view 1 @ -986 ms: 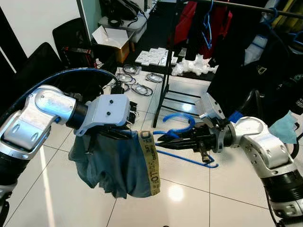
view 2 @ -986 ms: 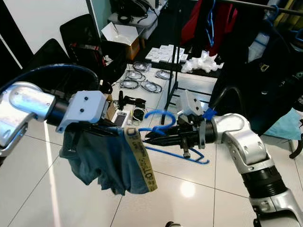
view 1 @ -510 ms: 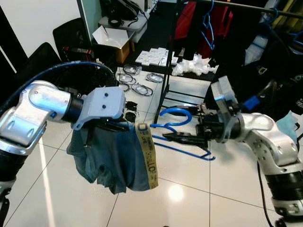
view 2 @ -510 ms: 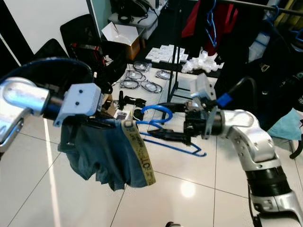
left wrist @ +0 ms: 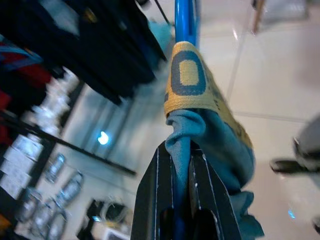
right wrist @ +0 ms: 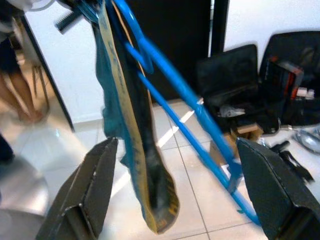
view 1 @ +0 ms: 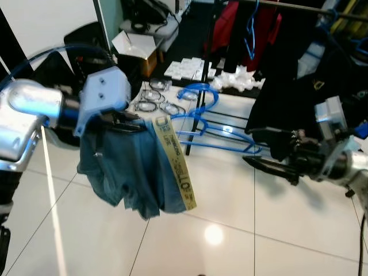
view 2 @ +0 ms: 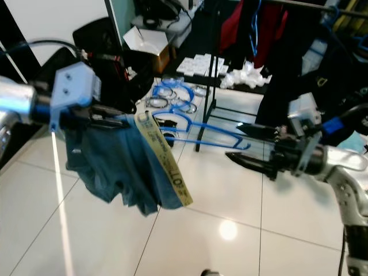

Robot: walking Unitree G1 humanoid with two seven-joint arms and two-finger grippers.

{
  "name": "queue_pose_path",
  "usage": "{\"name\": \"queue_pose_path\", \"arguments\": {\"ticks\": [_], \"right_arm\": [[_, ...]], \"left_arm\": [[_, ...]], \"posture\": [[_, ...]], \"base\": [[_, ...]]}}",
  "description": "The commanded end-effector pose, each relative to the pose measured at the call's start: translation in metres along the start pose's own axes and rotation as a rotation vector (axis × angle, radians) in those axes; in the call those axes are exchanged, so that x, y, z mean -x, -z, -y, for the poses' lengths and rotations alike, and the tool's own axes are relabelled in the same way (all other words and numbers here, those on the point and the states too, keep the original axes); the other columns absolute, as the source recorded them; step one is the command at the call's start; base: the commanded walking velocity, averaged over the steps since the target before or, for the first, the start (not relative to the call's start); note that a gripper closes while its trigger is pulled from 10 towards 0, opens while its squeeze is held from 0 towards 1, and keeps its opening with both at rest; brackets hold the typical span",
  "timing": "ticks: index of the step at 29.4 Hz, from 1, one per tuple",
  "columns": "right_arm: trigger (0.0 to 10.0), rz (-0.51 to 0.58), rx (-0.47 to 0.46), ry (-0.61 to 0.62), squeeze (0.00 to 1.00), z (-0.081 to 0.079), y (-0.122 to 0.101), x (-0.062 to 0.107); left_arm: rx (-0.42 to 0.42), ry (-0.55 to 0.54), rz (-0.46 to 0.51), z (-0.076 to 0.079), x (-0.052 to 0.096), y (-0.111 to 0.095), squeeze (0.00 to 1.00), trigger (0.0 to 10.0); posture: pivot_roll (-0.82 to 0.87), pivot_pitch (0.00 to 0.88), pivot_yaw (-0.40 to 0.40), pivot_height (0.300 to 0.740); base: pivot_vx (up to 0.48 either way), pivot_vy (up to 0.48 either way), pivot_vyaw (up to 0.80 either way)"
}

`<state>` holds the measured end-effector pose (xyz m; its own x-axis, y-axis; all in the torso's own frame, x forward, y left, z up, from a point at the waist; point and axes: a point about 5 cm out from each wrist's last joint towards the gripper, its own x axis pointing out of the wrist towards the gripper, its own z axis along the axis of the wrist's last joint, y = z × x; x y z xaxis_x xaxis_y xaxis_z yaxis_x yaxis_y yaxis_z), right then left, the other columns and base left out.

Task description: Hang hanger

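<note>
At about 9 o'clock in the head views, the left gripper (view 1: 123, 119) is raised in the air, and its fingers (left wrist: 162, 200) are clamped on the waistband of a pair of blue-grey shorts (view 1: 129, 172) together with the bar of a blue hanger (view 1: 215, 129). The shorts hang down from this grip, and a yellow band (view 1: 175, 167) with dark print falls along their edge. The hanger reaches out toward 3 o'clock, and its hook (view 1: 198, 95) curls up toward 12 o'clock, in front of a black clothes rack (view 1: 201, 115). At 3 o'clock the right gripper (view 1: 270, 155) is not holding the hanger, with its fingers (right wrist: 95, 185) spread wide and the end of the hanger loose between them. Dark and red clothes (view 1: 238, 26) hang on the rack at 12 to 1 o'clock. Below is a white tiled floor (view 1: 230, 230).
</note>
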<state>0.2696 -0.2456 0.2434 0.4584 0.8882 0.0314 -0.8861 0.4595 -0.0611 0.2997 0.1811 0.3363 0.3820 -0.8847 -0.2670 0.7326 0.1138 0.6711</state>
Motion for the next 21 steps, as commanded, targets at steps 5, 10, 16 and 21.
{"name": "queue_pose_path", "arguments": {"ticks": [5,10,16,21], "right_arm": [[10.0,0.098,-0.241,0.029,0.00,-0.014,0.040,0.014],[10.0,0.094,-0.291,0.049,0.00,-0.015,0.053,0.014],[10.0,0.055,-0.372,0.116,0.00,-0.013,0.079,-0.004],[10.0,0.033,-0.392,0.166,0.00,-0.010,0.088,-0.025]], "left_arm": [[-0.009,-0.044,0.211,-0.016,0.011,-0.027,0.00,0.0],[-0.029,-0.055,0.235,-0.020,0.012,-0.033,0.00,0.0],[-0.079,-0.069,0.324,-0.025,0.005,-0.051,0.00,0.0],[-0.103,-0.073,0.389,-0.025,-0.003,-0.061,0.00,0.0]], "posture": [[-0.02,0.131,0.015,0.740],[-0.02,0.127,0.014,0.740],[-0.01,0.116,0.017,0.740],[-0.01,0.114,0.020,0.740]], "base": [[0.000,0.000,0.00],[0.000,0.000,0.00],[0.000,0.000,0.00],[0.000,0.000,0.00]]}}
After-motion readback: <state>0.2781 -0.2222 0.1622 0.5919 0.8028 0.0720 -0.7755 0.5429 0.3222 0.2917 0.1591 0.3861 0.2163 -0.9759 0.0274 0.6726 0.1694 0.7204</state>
